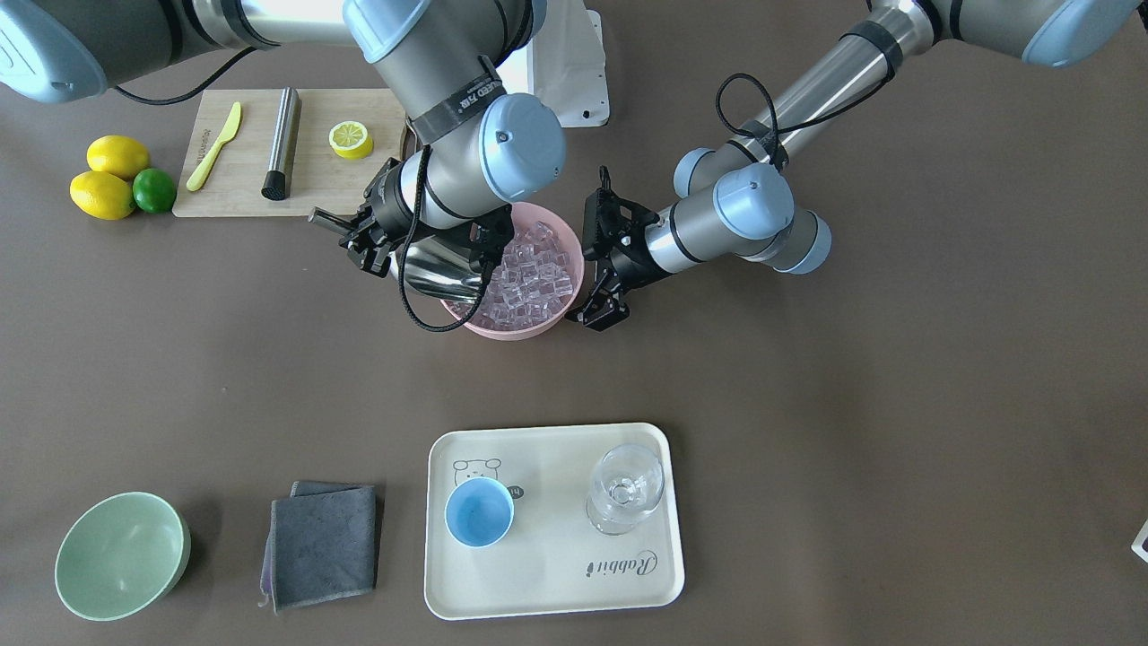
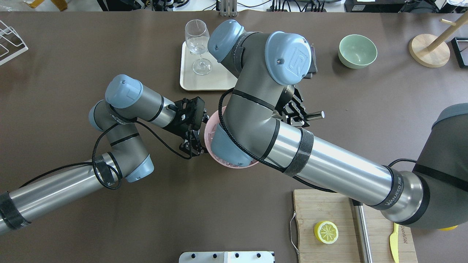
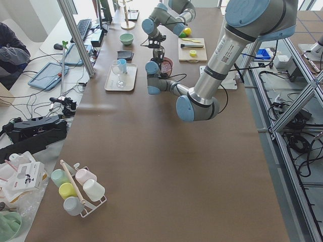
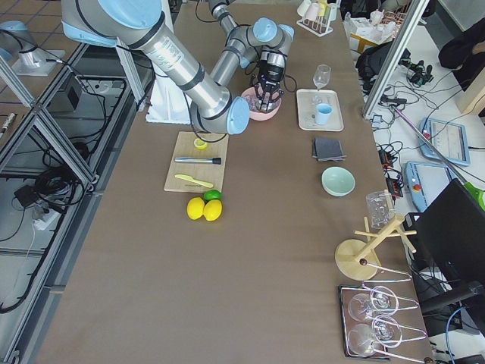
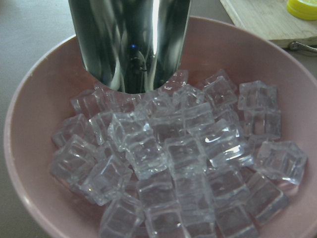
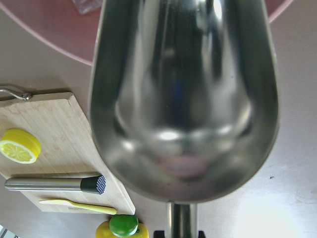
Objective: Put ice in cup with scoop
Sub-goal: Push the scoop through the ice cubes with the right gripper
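Observation:
The ice (image 1: 531, 274) fills a pink bowl (image 1: 516, 330) at mid-table; it also shows close up in the left wrist view (image 5: 173, 158). My right gripper (image 1: 368, 235) is shut on the handle of the steel scoop (image 1: 438, 274). The scoop's trough is tilted into the bowl's edge, with its tip above the ice (image 5: 131, 44). The trough looks empty in the right wrist view (image 6: 183, 99). My left gripper (image 1: 599, 309) is at the bowl's other side, wide open. The light-blue cup (image 1: 479, 511) stands empty on a cream tray (image 1: 556, 574), hidden in the overhead view.
A clear stemmed glass (image 1: 625, 489) shares the tray. A grey cloth (image 1: 321, 543) and a pale green bowl (image 1: 121, 556) lie beside it. A cutting board (image 1: 314, 184) holds a lemon half, a steel cylinder and a yellow knife. Lemons and a lime (image 1: 154, 190) sit nearby.

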Robot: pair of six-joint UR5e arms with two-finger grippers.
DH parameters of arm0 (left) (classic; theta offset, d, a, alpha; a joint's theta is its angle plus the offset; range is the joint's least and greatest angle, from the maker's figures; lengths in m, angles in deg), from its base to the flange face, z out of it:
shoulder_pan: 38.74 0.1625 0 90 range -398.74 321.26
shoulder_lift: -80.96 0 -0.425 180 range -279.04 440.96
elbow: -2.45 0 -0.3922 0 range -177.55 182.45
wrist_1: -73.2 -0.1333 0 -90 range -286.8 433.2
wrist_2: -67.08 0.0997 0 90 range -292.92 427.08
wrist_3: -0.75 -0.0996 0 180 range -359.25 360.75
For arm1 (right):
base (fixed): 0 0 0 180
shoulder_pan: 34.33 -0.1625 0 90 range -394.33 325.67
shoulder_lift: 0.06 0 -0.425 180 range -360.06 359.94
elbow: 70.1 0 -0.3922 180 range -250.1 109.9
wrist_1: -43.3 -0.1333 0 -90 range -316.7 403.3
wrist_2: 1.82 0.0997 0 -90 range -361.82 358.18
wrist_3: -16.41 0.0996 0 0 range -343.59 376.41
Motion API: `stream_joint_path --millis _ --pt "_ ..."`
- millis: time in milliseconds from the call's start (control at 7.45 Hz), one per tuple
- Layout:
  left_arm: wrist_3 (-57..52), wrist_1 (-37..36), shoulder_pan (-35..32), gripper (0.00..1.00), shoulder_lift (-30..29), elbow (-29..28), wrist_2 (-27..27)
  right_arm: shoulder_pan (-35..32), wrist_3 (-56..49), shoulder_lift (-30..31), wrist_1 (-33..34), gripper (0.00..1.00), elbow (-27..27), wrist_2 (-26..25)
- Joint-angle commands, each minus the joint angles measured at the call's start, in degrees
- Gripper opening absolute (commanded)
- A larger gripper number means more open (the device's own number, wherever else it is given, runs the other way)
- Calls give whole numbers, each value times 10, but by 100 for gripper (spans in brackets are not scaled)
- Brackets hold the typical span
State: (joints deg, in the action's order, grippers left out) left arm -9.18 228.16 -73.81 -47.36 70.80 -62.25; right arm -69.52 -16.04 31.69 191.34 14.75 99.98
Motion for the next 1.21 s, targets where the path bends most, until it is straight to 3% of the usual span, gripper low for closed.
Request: stream_joint_path --millis 0,1074 --pt "-1 0 0 99 0 0 0 7 17 -2 -10 0 -2 2" --pt "-1 2 0 99 0 0 0 13 94 11 -96 0 -4 29"
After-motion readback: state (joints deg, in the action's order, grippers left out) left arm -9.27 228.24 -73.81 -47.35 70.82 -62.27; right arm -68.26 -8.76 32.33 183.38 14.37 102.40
